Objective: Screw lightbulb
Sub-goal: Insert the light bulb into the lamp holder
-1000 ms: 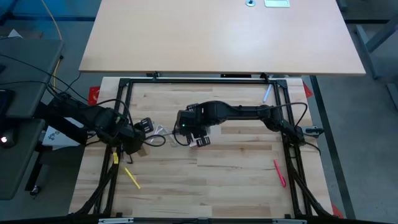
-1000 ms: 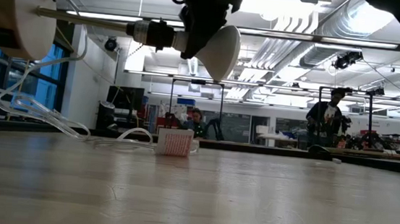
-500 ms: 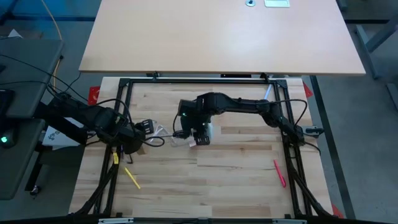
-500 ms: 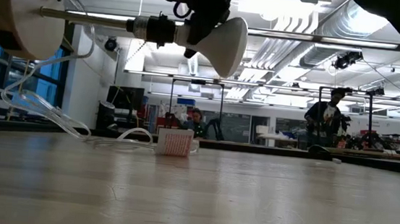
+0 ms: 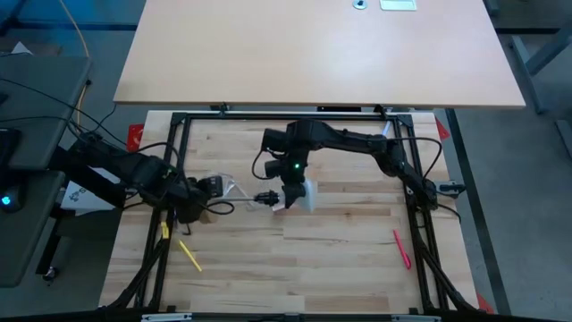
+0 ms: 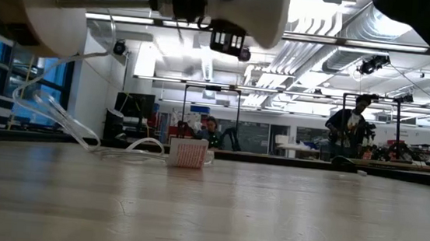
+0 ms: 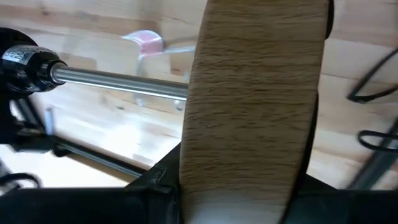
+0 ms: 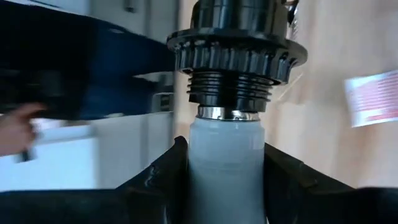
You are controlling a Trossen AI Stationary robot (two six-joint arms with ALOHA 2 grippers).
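A lamp hangs level above the table: a round wooden disc [image 6: 46, 4], a thin metal stem [image 7: 118, 84] and a black socket [image 8: 239, 56]. The white lightbulb [image 6: 260, 11] has its screw base in the socket's mouth. My left gripper [image 5: 183, 192], at the table's left, is shut on the disc. My right gripper [image 5: 290, 179], near the middle, is shut on the lightbulb, which shows beside it [image 5: 306, 193]. My left gripper pinches the wooden disc across its thickness near the rim [image 7: 249, 155], one finger on each flat face. The disc stands on edge, clear of the table, and the stem runs level toward my right gripper. My right gripper pinches the lightbulb's narrow white neck [image 8: 227, 168] between its two fingers [image 8: 158, 180], just behind the socket. The fingers lie across the bulb's axis. The bulb is level and clear of the table, its screw base inside the socket.
A clear cord [image 6: 66, 127] hangs from the lamp to the table and runs to a small white and red box [image 6: 189, 153]. A yellow marker [image 5: 189, 255] and a red pen [image 5: 400, 249] lie near the front. Black frame rails [image 5: 174, 152] border the table. People stand in the room behind.
My right gripper has rolled about the lightbulb's axis while holding it, and its hand has swung toward the table's far edge. My left gripper has rolled too, which turned the disc. Lamp and lightbulb have risen a little and shifted toward the table's right.
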